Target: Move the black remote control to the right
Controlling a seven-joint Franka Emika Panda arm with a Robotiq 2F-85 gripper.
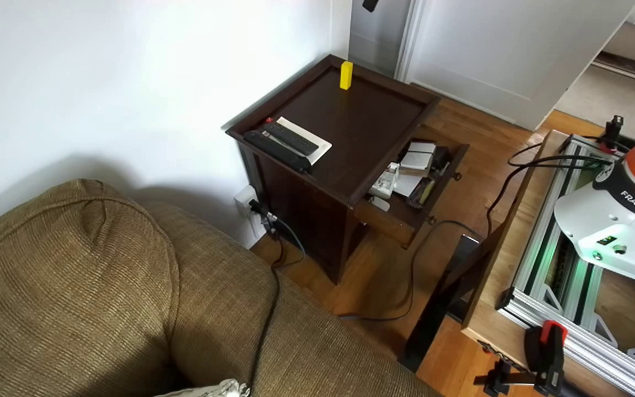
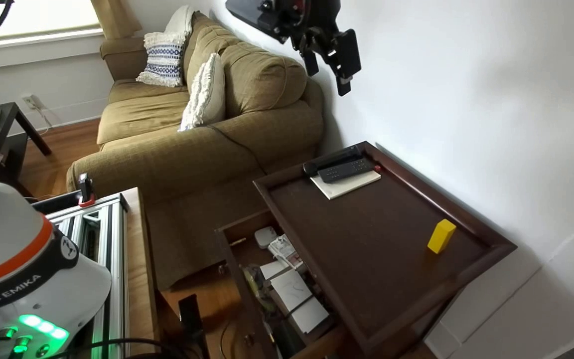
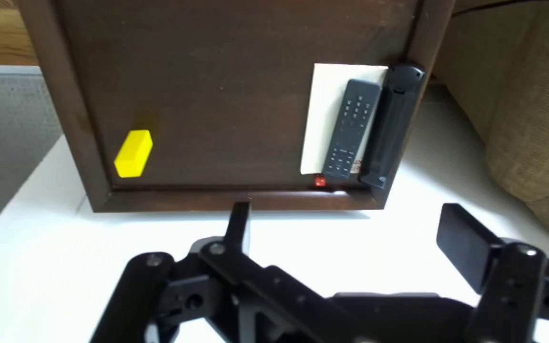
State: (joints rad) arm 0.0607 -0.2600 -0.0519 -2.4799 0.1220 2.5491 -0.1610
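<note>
The black remote control (image 3: 353,126) lies on a white flat sheet (image 3: 320,105) on the dark brown table. It also shows in both exterior views (image 1: 291,138) (image 2: 345,170). A thicker black bar (image 3: 395,126) lies right beside it along the table's raised rim. My gripper (image 3: 343,224) is open, with nothing between its fingers. In an exterior view, the gripper (image 2: 328,75) hangs high above the table, near the wall and apart from the remote. Only a small dark tip at the top edge shows in an exterior view (image 1: 371,4).
A yellow block (image 3: 134,153) stands upright near the opposite end of the table. A small red cube (image 3: 320,180) lies by the remote's end. The table has a raised rim (image 2: 411,184) against the white wall. An open drawer (image 2: 292,289) holds papers. A sofa (image 1: 213,264) stands close by.
</note>
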